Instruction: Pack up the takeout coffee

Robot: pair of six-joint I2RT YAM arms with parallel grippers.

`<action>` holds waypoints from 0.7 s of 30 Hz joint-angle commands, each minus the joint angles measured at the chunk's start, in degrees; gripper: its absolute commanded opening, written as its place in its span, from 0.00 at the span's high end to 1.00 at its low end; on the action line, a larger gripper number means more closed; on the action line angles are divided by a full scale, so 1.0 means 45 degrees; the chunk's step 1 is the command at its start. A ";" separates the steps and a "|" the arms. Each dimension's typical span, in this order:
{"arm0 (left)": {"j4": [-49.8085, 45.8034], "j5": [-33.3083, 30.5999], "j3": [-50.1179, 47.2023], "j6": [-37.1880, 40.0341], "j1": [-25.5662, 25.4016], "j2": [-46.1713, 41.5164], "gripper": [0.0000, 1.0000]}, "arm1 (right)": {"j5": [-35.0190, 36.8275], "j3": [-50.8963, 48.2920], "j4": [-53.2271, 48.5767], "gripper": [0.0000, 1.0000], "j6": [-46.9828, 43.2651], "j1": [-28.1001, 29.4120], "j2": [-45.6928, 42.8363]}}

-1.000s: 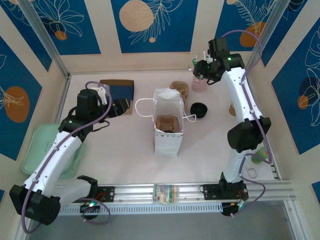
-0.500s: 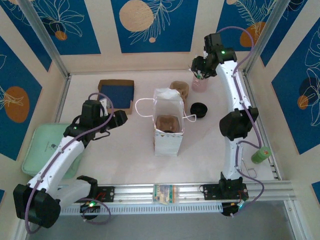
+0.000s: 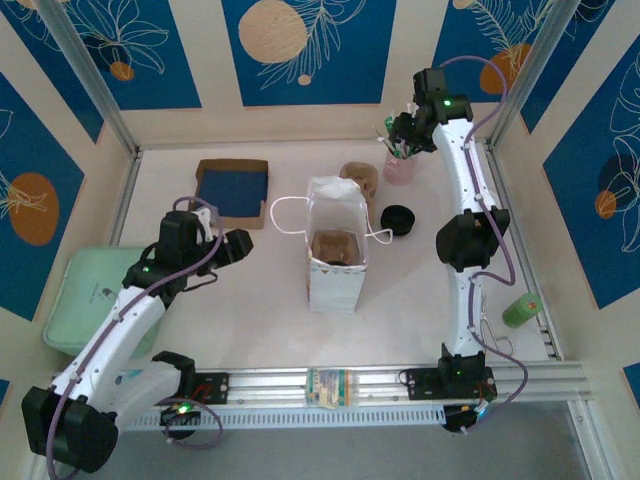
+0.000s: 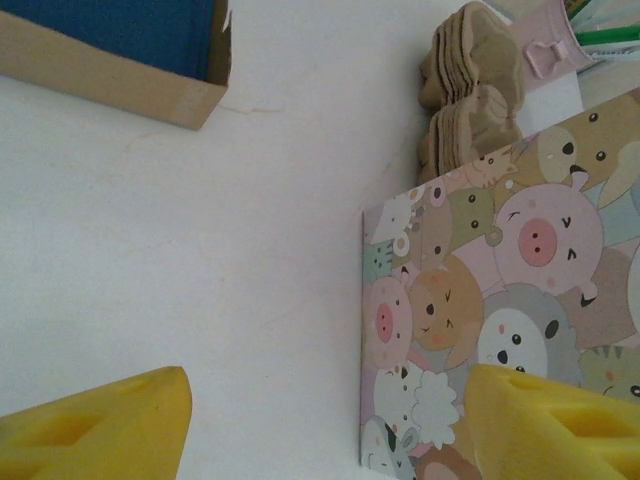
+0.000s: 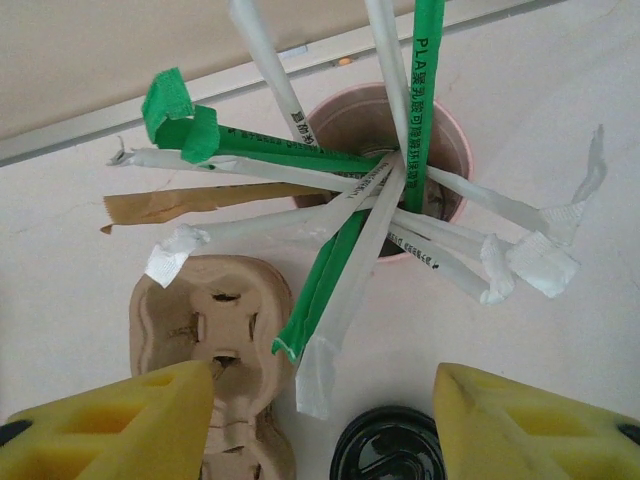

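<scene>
The bag (image 3: 335, 285) is stood in the middle of the table (image 3: 250, 310). A stack of cup holders (image 3: 358, 180) is found just behind it, at 12 o'clock. A cup of straws (image 3: 399, 168) is set farther back, at 1 o'clock. A lid (image 3: 398, 219) is laid just beside the bag, at 2 o'clock. An open box (image 3: 233, 190) is placed at 10 o'clock. A tub (image 3: 72, 300) is kept at 8 o'clock, by the left edge. A small can (image 3: 519, 310) is stood at 4 o'clock, well apart.
</scene>
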 commanded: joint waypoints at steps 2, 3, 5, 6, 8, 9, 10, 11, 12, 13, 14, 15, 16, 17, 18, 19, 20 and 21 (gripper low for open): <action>-0.0112 0.0289 -0.0165 -0.0091 0.0120 -0.0250 0.27 | 0.0005 0.0594 -0.0039 0.41 -0.0274 -0.0024 0.0426; -0.0154 0.0269 -0.0131 -0.0068 0.0125 -0.0276 0.27 | 0.0043 0.0710 0.0006 0.42 -0.0308 -0.0024 0.0526; -0.0215 0.0267 -0.0073 -0.0033 0.0125 -0.0300 0.27 | 0.0020 0.0909 0.0105 0.44 -0.0371 -0.0021 0.0737; -0.0262 0.0253 -0.0031 0.0004 0.0124 -0.0289 0.27 | -0.0019 0.1008 0.0155 0.44 -0.0428 -0.0042 0.0824; -0.0343 0.0229 0.0066 0.0071 0.0125 -0.0273 0.27 | 0.0029 0.1260 0.0192 0.46 -0.0464 -0.0032 0.1051; -0.0379 0.0225 0.0091 0.0079 0.0122 -0.0262 0.27 | 0.0064 0.1339 0.0215 0.47 -0.0494 -0.0035 0.1152; -0.0375 0.0227 0.0108 0.0086 0.0125 -0.0256 0.27 | 0.0127 0.1409 0.0235 0.48 -0.0520 -0.0048 0.1242; -0.0384 0.0246 0.0109 0.0070 0.0124 -0.0257 0.27 | 0.0171 0.1414 0.0283 0.49 -0.0549 -0.0050 0.1297; -0.0375 0.0248 0.0093 0.0043 0.0125 -0.0253 0.27 | 0.0220 0.1414 0.0321 0.50 -0.0573 -0.0045 0.1339; -0.0374 0.0267 0.0089 0.0034 0.0125 -0.0262 0.27 | 0.0262 0.1404 0.0369 0.51 -0.0599 -0.0045 0.1407; -0.0374 0.0268 0.0072 0.0027 0.0125 -0.0280 0.27 | 0.0278 0.1411 0.0425 0.52 -0.0627 -0.0060 0.1465; -0.0384 0.0268 0.0070 0.0030 0.0125 -0.0294 0.27 | 0.0355 0.1429 0.0478 0.52 -0.0669 -0.0055 0.1525; -0.0394 0.0270 0.0069 0.0005 0.0125 -0.0320 0.27 | 0.0387 0.1425 0.0522 0.52 -0.0678 -0.0053 0.1582; -0.0413 0.0269 0.0070 0.0018 0.0125 -0.0328 0.27 | 0.0419 0.1432 0.0583 0.52 -0.0731 -0.0064 0.1623; -0.0432 0.0251 0.0070 0.0014 0.0124 -0.0361 0.27 | 0.0444 0.1434 0.0704 0.53 -0.0755 -0.0073 0.1682; -0.0495 0.0186 0.0089 0.0014 0.0125 -0.0408 0.27 | 0.0441 0.1425 0.0802 0.53 -0.0839 -0.0091 0.1745; -0.0544 0.0125 0.0089 0.0011 0.0122 -0.0468 0.27 | 0.0461 0.1461 0.0876 0.53 -0.0882 -0.0127 0.1813; -0.0597 0.0078 0.0108 0.0006 0.0125 -0.0565 0.27 | 0.0480 0.1568 0.0898 0.53 -0.0908 -0.0128 0.1911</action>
